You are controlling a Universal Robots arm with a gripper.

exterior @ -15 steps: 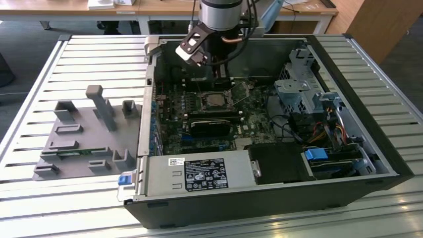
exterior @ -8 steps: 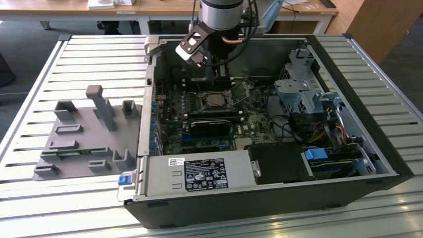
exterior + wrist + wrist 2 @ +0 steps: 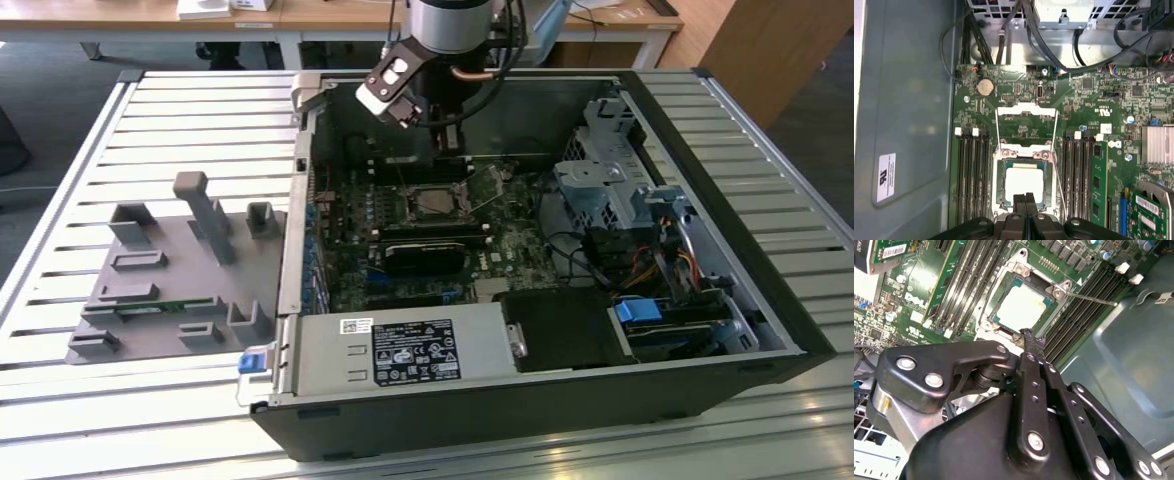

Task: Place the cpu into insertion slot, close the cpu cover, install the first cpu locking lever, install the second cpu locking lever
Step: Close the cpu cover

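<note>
Though above the case (image 3: 561,405) in the exterior view, gripper (image 3: 1025,199) narrow, empty, near cpu (image 3: 1024,181) in both wrist views

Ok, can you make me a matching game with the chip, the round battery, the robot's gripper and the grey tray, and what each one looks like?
1. cpu
2. coin battery
3. gripper
4. grey tray

A. outside the computer case, on the exterior view's left
B. round and silvery
C. black, fingers shut together
D. pale and square

Pairs: 1-D, 2-B, 3-C, 4-A.
</note>
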